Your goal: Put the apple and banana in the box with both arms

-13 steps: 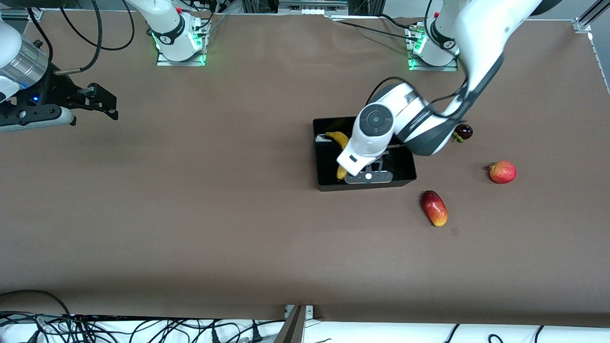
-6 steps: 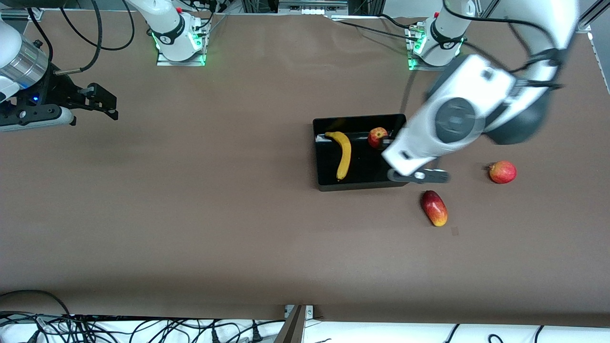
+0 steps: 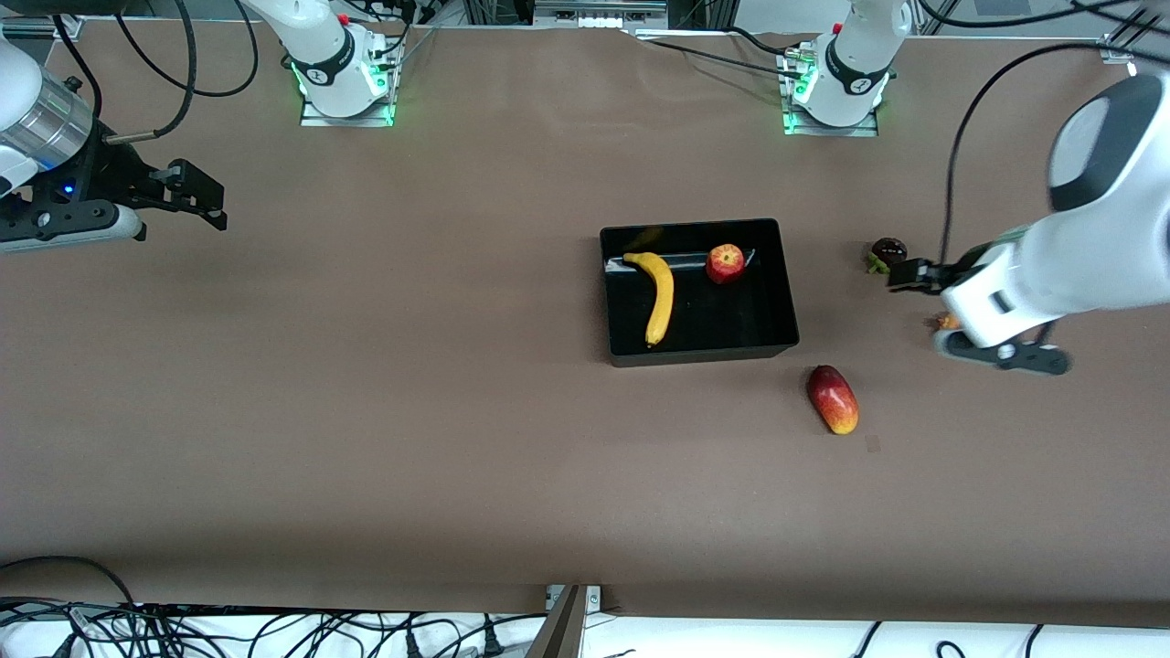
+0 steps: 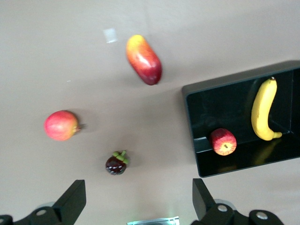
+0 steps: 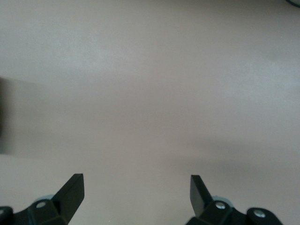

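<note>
I see the apple (image 3: 726,263) and banana (image 3: 657,294) in the box (image 3: 702,351). My left hand (image 4: 136,201), open and empty, hangs above the surface (image 3: 457,411) beside the box. My right hand (image 5: 136,197) waits open, empty, well apart from the box.

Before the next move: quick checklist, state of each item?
1. Long curved yellow banana lying inside the glossy black rectangular plastic box: ok.
2. Small round red apple inside the box, beside the banana: ok.
3. Left gripper empty, fingers apart, up over the table at the left arm's end, away from the box: ok.
4. Right gripper open and empty over bare table at the right arm's end, waiting: ok.
5. Oblong red-yellow fruit, dark round fruit with a green stem and red-orange round fruit on the table outside the box: ok.
6. Nothing over the box: ok.
</note>
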Controlling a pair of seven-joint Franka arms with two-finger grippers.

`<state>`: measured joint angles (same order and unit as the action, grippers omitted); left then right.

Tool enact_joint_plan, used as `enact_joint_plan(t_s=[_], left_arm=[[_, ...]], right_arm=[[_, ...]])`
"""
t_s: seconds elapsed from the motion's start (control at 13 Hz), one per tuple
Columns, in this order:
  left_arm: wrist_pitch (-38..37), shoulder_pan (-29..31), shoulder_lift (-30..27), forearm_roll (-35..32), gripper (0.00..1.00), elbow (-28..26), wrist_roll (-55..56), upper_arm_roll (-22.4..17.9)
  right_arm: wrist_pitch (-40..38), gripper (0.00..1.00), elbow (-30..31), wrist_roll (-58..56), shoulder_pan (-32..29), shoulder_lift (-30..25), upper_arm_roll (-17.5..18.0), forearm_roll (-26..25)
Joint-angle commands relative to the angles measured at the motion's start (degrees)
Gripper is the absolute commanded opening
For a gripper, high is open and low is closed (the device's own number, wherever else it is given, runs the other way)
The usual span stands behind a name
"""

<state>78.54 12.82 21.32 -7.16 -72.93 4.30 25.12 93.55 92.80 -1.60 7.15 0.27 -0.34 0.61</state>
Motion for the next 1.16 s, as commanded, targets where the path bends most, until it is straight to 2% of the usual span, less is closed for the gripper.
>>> enact_joint_plan(t_s=[0.0, 0.15, 0.31, 0.77, 1.08], left_arm=[[3.3, -11.7, -11.4, 5.2, 1.00, -7.3, -2.1, -18.0], [11.0, -15.4, -18.6, 5.4, 1.00, -17.4, -2.4, -23.7], [16.5, -17.6, -23.7, 5.3, 1.00, -25.1, -2.4, -26.4], [16.6, -16.3, -23.5, 5.1, 1.00, -25.4, -3.1, -25.7], [16.6, -13.9, -23.6, 5.1, 1.00, -25.3, -4.2, -23.7]], right_arm=[[-0.6, 1.00, -0.9, -0.2, 0.1, 0.2, 0.0, -0.3], [-0.6, 1.00, -0.9, -0.2, 0.1, 0.2, 0.0, -0.3], [-0.6, 1.00, -0.9, -0.2, 0.1, 0.2, 0.0, -0.3], [-0.6, 1.00, -0.9, -0.2, 0.1, 0.2, 0.0, -0.3], [-0.6, 1.00, -0.9, -0.2, 0.1, 0.2, 0.0, -0.3]])
